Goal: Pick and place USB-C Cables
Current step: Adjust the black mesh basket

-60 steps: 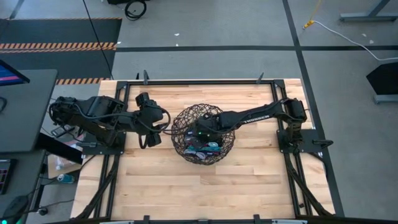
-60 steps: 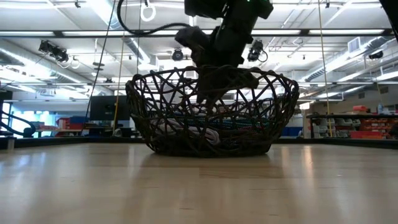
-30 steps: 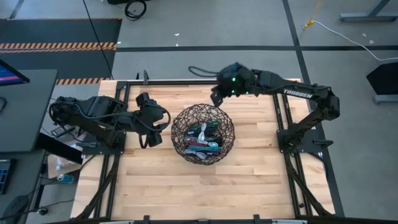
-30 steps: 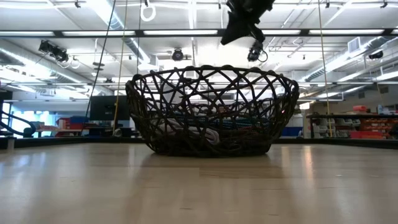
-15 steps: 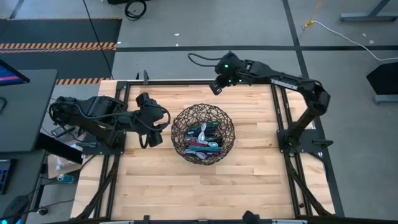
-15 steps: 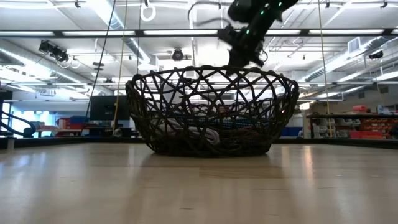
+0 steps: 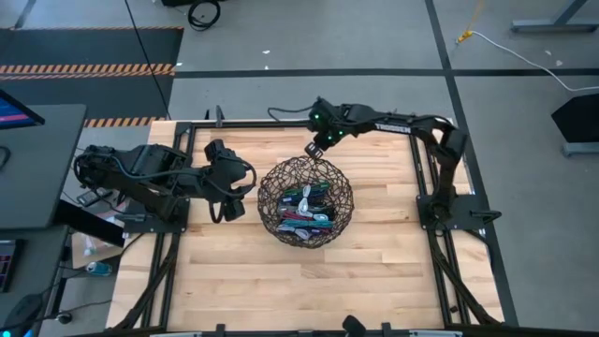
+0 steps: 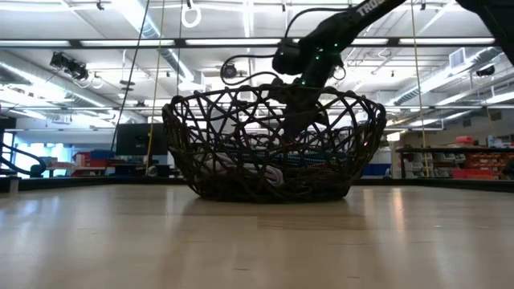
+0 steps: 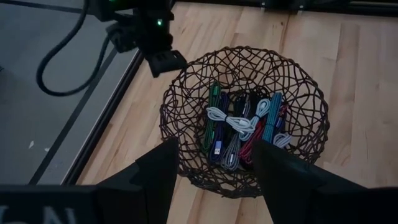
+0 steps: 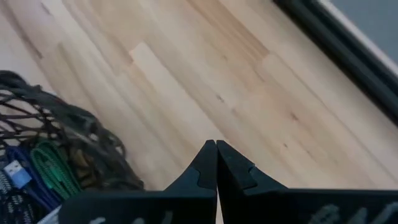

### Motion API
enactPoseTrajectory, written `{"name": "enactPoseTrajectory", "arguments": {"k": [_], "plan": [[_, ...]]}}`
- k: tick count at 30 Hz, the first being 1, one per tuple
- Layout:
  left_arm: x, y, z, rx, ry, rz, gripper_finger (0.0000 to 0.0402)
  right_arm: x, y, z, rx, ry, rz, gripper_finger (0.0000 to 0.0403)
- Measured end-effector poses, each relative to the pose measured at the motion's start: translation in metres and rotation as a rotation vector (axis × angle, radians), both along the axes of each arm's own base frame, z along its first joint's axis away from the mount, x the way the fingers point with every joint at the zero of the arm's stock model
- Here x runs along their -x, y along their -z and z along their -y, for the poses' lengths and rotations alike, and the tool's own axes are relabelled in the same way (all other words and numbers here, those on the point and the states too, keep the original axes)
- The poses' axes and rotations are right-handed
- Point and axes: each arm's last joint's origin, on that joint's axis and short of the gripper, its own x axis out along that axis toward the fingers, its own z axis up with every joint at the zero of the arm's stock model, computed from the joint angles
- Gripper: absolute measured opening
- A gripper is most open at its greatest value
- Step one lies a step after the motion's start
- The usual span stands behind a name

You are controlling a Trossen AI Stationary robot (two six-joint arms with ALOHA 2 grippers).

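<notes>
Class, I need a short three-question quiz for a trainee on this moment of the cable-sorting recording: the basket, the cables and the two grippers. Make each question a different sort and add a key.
1. True or false: the right gripper is shut with a cable between its fingers.
2. Multiple choice: where are the USB-C cables? A) scattered on the table B) inside the wicker basket C) in the left gripper
3. Fill in: the right gripper hangs over the basket's ____ rim, seen from above.

Key
1. False: its fingers meet with nothing between them.
2. B
3. Far, the edge away from the table's front; the left gripper waits open beside the basket.
</notes>
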Motion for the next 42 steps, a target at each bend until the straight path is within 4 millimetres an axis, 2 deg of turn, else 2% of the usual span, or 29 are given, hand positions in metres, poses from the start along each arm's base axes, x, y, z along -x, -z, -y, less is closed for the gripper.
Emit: {"name": "enactPoseTrajectory", "arguments": {"k": [24, 42], "plan": [[0.0, 0.0, 0.0, -0.001, 0.0, -0.001, 0.021, -0.018, 0.001, -0.037, -0.016, -0.074, 0.002, 0.0], [0.0, 0.0, 0.0, -0.001, 0.001, -0.001, 0.021, -0.027, 0.003, -0.073, -0.043, -0.118, -0.037, 0.0]]}}
